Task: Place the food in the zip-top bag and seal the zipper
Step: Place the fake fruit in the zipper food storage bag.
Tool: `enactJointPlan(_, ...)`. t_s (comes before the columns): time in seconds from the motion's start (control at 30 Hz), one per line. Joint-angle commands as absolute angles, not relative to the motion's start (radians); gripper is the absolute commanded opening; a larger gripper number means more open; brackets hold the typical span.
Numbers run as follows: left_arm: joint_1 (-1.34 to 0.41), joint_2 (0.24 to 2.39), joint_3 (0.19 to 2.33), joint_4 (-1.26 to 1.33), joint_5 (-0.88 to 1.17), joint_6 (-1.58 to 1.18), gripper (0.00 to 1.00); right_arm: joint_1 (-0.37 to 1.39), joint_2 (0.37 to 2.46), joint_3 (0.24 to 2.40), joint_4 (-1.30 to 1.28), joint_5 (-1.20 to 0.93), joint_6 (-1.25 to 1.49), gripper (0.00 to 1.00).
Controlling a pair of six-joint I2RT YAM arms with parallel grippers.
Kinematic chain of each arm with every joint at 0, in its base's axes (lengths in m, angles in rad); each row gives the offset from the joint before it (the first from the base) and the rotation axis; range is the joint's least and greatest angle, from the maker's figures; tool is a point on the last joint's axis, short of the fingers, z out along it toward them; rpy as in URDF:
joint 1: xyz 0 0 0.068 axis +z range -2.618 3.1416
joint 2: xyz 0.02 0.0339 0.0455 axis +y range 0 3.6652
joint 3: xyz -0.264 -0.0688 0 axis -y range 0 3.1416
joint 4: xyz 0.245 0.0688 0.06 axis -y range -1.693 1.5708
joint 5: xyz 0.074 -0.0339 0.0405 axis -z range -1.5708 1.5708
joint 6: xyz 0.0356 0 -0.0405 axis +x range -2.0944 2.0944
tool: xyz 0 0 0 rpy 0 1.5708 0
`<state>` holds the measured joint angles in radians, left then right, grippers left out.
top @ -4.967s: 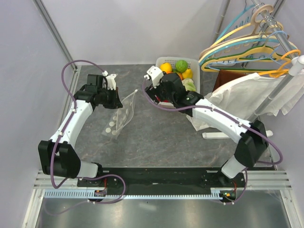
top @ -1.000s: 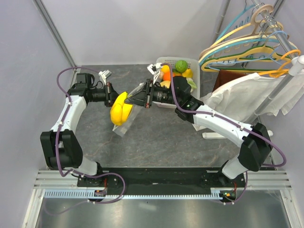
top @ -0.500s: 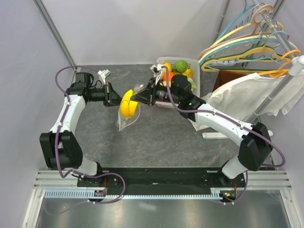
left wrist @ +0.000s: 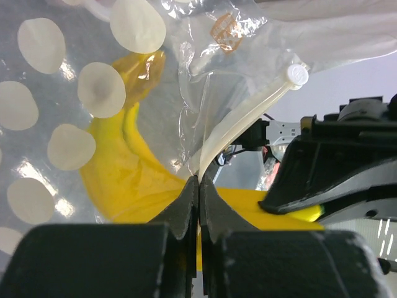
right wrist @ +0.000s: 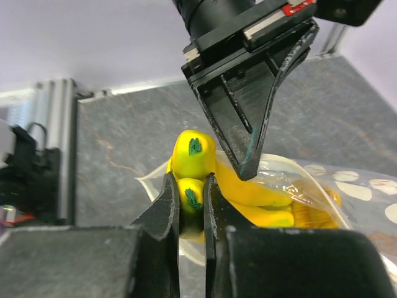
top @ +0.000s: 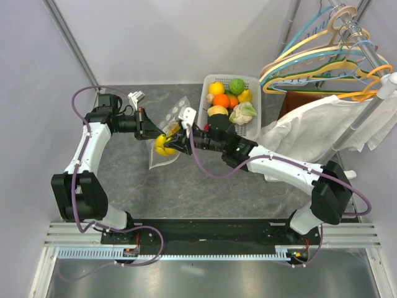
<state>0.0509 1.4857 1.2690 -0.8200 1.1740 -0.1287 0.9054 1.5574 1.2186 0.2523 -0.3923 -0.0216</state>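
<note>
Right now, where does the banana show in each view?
Top external: banana left of centre.
Left wrist: banana lower left, behind dotted plastic.
Right wrist: banana at centre, stem end gripped by the right hand.
Shared landmark: the dotted zip-top bag.

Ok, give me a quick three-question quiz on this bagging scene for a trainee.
1. True or false: the right gripper is shut on the banana.
2. Which pinches the zip-top bag's edge? A left gripper, B right gripper.
3. Fill in: the other food sits in the white ____.
Key: 1 true; 2 A; 3 basket.
</note>
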Motion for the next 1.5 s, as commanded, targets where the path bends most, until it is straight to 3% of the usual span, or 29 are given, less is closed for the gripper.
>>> enactJointPlan(0.0,0.046,1.490,1.319,-0.877,1.236,-0.120,0.02,0.954,1.560,1.206,0.301,-0.203,-0.322,0.00)
enactJointPlan(0.3,0.048,1.500,1.321,-0.953,1.253,-0.124,0.02,1.040,1.612,1.186,0.337,-0.026,-0.610,0.04)
enactJointPlan(0.77,0.048,1.537,1.351,-1.031,1.272,-0.126,0.02,1.089,1.661,1.147,0.308,-0.031,-0.936,0.08)
enactJointPlan(0.87,0.049,1.545,1.350,-1.043,1.279,-0.130,0.02,1.092,1.686,1.190,0.253,-0.032,-0.928,0.22)
enactJointPlan(0.9,0.049,1.548,1.350,-1.049,1.287,-0.130,0.02,1.092,1.690,1.198,0.242,-0.028,-0.920,0.32)
enactJointPlan(0.93,0.049,1.548,1.348,-1.051,1.292,-0.130,0.02,1.094,1.693,1.215,0.218,-0.029,-0.916,0.55)
enactJointPlan(1.03,0.058,1.555,1.354,-1.060,1.304,-0.126,0.02,1.094,1.664,1.242,0.149,-0.052,-0.882,0.77)
enactJointPlan(1.23,0.083,1.594,1.397,-1.083,1.258,-0.080,0.02,1.095,1.507,1.236,0.023,-0.221,-0.796,0.85)
enactJointPlan(1.47,0.116,1.595,1.417,-1.004,1.178,-0.113,0.02,1.075,1.387,1.236,0.003,-0.200,-0.552,0.86)
